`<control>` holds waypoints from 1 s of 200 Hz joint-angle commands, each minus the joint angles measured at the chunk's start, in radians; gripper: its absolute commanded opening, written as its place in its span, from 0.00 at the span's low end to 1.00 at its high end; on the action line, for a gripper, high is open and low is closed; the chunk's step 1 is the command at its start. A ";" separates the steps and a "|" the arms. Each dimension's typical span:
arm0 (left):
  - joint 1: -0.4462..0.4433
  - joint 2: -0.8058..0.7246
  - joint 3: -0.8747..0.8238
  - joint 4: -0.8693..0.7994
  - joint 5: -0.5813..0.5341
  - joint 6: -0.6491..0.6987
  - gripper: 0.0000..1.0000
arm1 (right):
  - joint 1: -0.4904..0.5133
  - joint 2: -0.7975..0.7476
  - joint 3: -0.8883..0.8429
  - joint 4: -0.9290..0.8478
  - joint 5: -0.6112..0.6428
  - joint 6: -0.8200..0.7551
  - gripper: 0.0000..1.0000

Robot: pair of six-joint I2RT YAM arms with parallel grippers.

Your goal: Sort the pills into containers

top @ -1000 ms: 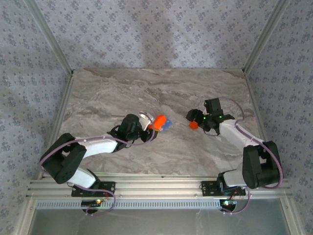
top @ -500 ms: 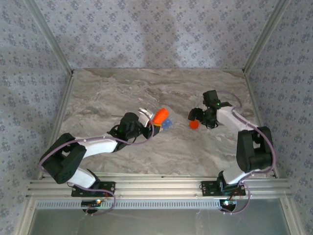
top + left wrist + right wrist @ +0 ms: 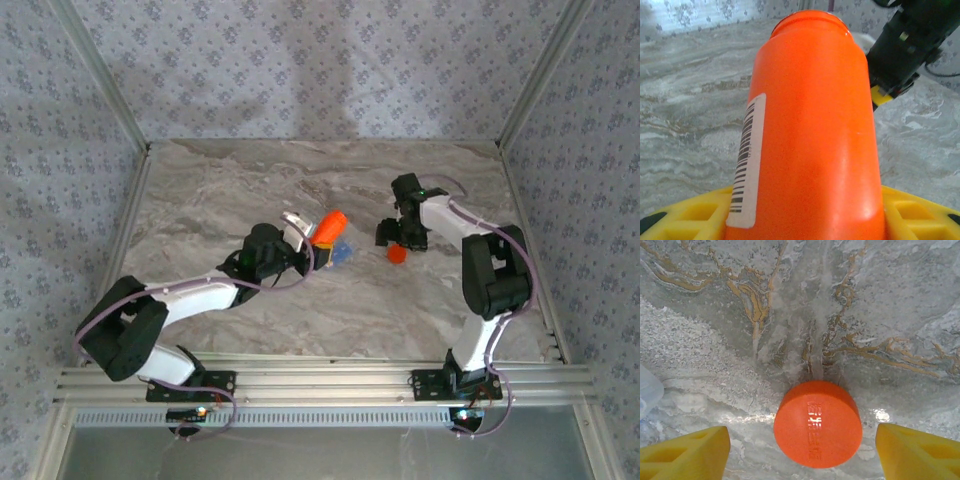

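In the top view my two arms go up from the bottom edge over the marble table (image 3: 220, 180). The left claw (image 3: 314, 246) is a little left of the centre of the frame and is clenched on the orange bottle (image 3: 329, 224), which tilts up and to the right from it. In the left wrist view the bottle (image 3: 810, 125) stands big in the middle, between my yellow fingers (image 3: 690, 220) at the bottom edge. It has a white label (image 3: 746, 165) with a barcode on its left side, and its open end points to the top of the frame. The pill box (image 3: 343, 254), small and blue, lies on the table just right of the left claw and below the bottle; I cannot tell if it touches them. Further right, well apart from it, the orange cap (image 3: 397, 255) lies flat on the marble. The right claw (image 3: 400, 238) hangs just above the cap in the frame, released. In the right wrist view its yellow fingers (image 3: 685, 452) are wide at the two lower corners, and the cap (image 3: 818, 424) sits between them, touching neither. At the left edge there is a pale translucent corner (image 3: 647, 390); I cannot tell what it is. Beyond the table is the patterned wall (image 3: 320, 70).
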 commanded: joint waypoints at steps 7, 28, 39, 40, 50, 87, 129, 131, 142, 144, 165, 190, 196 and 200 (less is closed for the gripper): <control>0.005 -0.060 0.063 0.007 0.007 -0.001 0.00 | 0.003 0.037 0.021 -0.081 0.022 -0.025 0.76; 0.004 -0.081 0.080 -0.012 0.004 -0.002 0.00 | 0.002 0.047 0.019 -0.084 0.021 -0.025 0.75; 0.005 -0.091 0.086 -0.020 0.000 -0.004 0.00 | 0.002 0.050 0.020 -0.086 0.017 -0.025 0.74; 0.005 -0.092 0.087 -0.021 -0.001 -0.005 0.00 | 0.003 0.051 0.021 -0.086 0.016 -0.025 0.74; 0.005 -0.100 0.094 -0.031 -0.005 -0.005 0.00 | 0.001 0.058 0.024 -0.090 0.011 -0.027 0.73; 0.005 -0.131 0.119 -0.069 -0.017 -0.013 0.00 | 0.005 0.076 0.033 -0.100 0.011 -0.027 0.67; 0.006 -0.153 0.132 -0.086 -0.026 -0.025 0.00 | 0.004 0.091 0.038 -0.109 0.015 -0.036 0.65; 0.006 -0.154 0.134 -0.088 -0.027 -0.025 0.00 | 0.004 0.092 0.040 -0.109 0.015 -0.036 0.65; 0.007 -0.157 0.135 -0.091 -0.028 -0.029 0.00 | 0.004 0.099 0.045 -0.110 0.015 -0.036 0.66; 0.006 -0.159 0.135 -0.091 -0.027 -0.030 0.00 | 0.004 0.101 0.048 -0.110 0.015 -0.036 0.66; 0.006 -0.167 0.135 -0.096 -0.024 -0.036 0.00 | 0.005 0.112 0.063 -0.110 0.016 -0.036 0.66; 0.007 -0.177 0.134 -0.106 -0.027 -0.039 0.00 | 0.003 0.118 0.080 -0.117 0.018 -0.039 0.65; 0.007 -0.179 0.134 -0.108 -0.028 -0.040 0.00 | 0.004 0.119 0.085 -0.122 0.020 -0.041 0.65; 0.007 -0.179 0.133 -0.109 -0.028 -0.040 0.00 | 0.003 0.120 0.086 -0.122 0.021 -0.042 0.65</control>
